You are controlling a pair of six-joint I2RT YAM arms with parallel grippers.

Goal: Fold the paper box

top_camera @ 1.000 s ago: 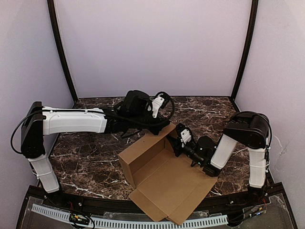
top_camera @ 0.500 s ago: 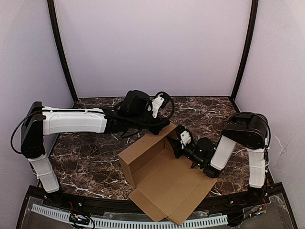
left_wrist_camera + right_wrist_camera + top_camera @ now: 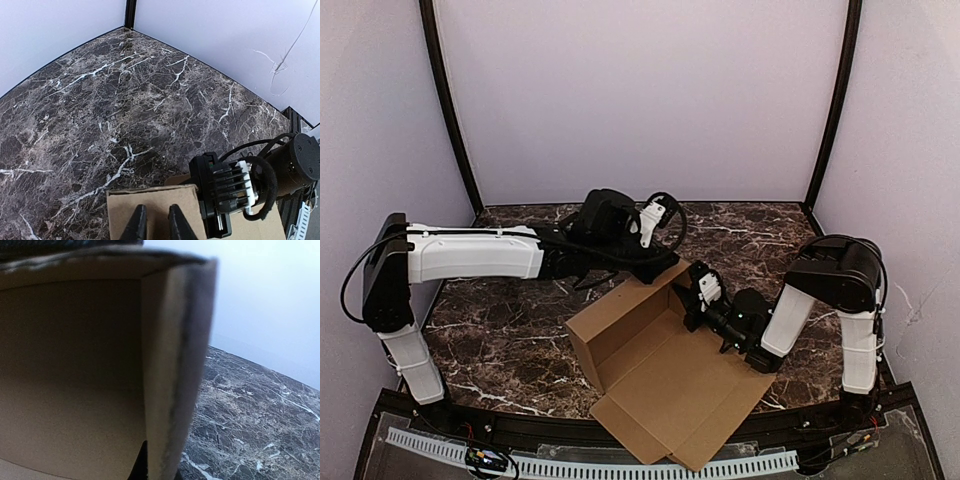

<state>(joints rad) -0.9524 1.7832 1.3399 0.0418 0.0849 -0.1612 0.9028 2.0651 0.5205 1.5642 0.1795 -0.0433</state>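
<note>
The paper box [image 3: 660, 375] is brown cardboard, partly folded. Its back and left walls stand up and its big lid flap lies flat toward the front edge. My left gripper [image 3: 658, 268] is at the back wall's top right corner. In the left wrist view its fingers [image 3: 137, 226] sit close together, slightly open, against the cardboard [image 3: 150, 202]. My right gripper [image 3: 690, 305] is shut on the box's right side flap. In the right wrist view that flap's edge [image 3: 172, 365] stands upright between the jaws of the gripper [image 3: 159, 469], and the box's inside [image 3: 70, 365] lies to its left.
The dark marble table [image 3: 510, 330] has lilac walls on three sides with black corner posts [image 3: 448, 110]. The right arm's wrist [image 3: 225, 192] is close beside the left gripper. The lid flap overhangs the table's front rail [image 3: 570, 465].
Almost nothing. The box's left corner has shifted very slightly left. Both grippers hold their places.
</note>
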